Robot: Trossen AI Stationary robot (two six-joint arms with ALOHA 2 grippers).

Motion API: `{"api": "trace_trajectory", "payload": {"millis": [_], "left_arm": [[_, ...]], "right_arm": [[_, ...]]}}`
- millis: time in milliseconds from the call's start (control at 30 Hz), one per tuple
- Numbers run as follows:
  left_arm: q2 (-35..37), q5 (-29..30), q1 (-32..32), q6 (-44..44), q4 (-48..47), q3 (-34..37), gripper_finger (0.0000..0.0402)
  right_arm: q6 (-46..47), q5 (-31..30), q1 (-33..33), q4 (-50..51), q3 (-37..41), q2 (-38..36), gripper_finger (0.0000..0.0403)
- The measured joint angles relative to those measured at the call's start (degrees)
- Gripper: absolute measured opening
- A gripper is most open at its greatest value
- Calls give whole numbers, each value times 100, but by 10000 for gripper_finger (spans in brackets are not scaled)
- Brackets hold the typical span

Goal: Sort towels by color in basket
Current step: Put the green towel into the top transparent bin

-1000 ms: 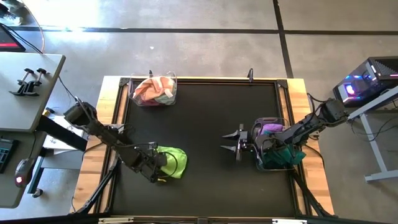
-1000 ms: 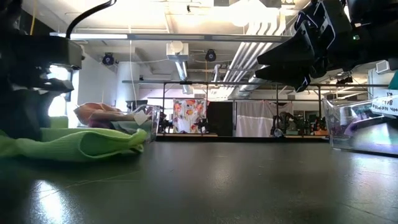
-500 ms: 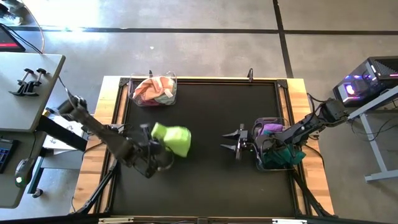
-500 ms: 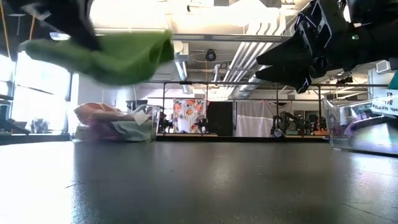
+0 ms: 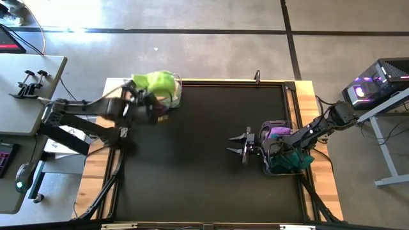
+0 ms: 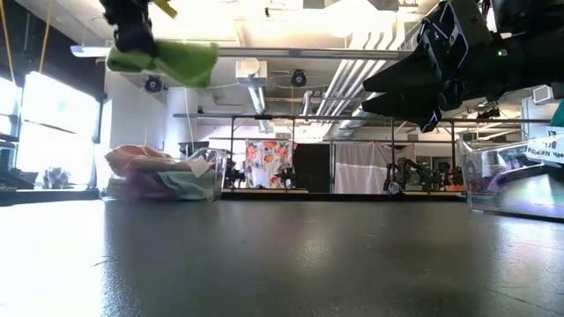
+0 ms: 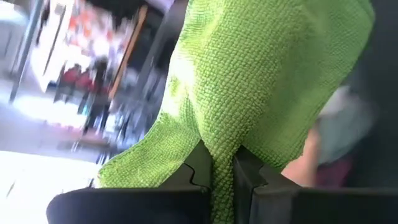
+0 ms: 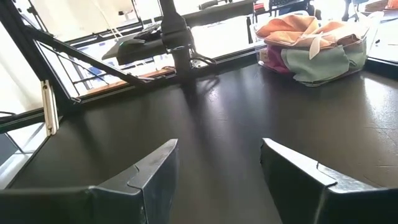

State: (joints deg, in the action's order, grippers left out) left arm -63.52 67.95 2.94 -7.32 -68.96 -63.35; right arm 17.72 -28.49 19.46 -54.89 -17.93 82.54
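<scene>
**Operator:** Where does the work stand on the bench (image 5: 211, 160)?

**Manual:** Two clear baskets sit on it. The light-colour basket (image 5: 160, 96) is at the far left corner and holds peach-pink and mint towels (image 8: 311, 43). The dark-colour basket (image 5: 284, 156) is near the right edge and holds purple and dark teal towels (image 5: 287, 150). The lime green towel (image 5: 155, 82) hangs in the air above the light-colour basket, clenched in the left end effector (image 7: 222, 171); its fingers are pinched shut on a fold of the cloth.

**Operator:** How do you complete the drop correctly?

**Manual:** You should centre the left end effector over the basket opening before release. Part of the towel appears to overhang the far rim, so bring it slightly back over the basket. Lower until the trailing cloth is inside the walls, then open fully. Lift straight up so that no loop catches a finger.

**Operator:** And the right end effector (image 5: 238, 145)?

**Manual:** It waits with fingers spread, empty, just beside the dark-colour basket. Leave it there.
</scene>
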Motion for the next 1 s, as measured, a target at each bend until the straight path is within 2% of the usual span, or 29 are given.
{"api": "trace_trajectory", "payload": {"millis": [100, 200, 400, 500, 600, 867, 1000], "left_arm": [[27, -318, -1027, 622, 112, 0, 8], [-15, -913, -1988, 1541, 664, 0, 8], [-170, -2543, -3497, 3616, 2673, 258, 8], [-373, -3536, -3957, 4343, 3062, 416, 8], [-658, -4167, -4273, 4684, 3262, 658, 8], [-1608, -5205, -5038, 4790, 3906, 993, 8], [-2065, -5606, -5359, 4807, 3932, 1019, 8]], "right_arm": [[1, -2, 0, 0, 0, 0, 220], [1, -4, 0, 2, 0, 0, 220], [21, -9, 2, 0, 0, 0, 220], [28, -11, 1, 2, 0, 0, 220], [25, -11, 0, 4, 0, 0, 220], [85, -11, 0, 4, 0, 0, 220], [181, -10, 2, 10, 0, 0, 220]]}}
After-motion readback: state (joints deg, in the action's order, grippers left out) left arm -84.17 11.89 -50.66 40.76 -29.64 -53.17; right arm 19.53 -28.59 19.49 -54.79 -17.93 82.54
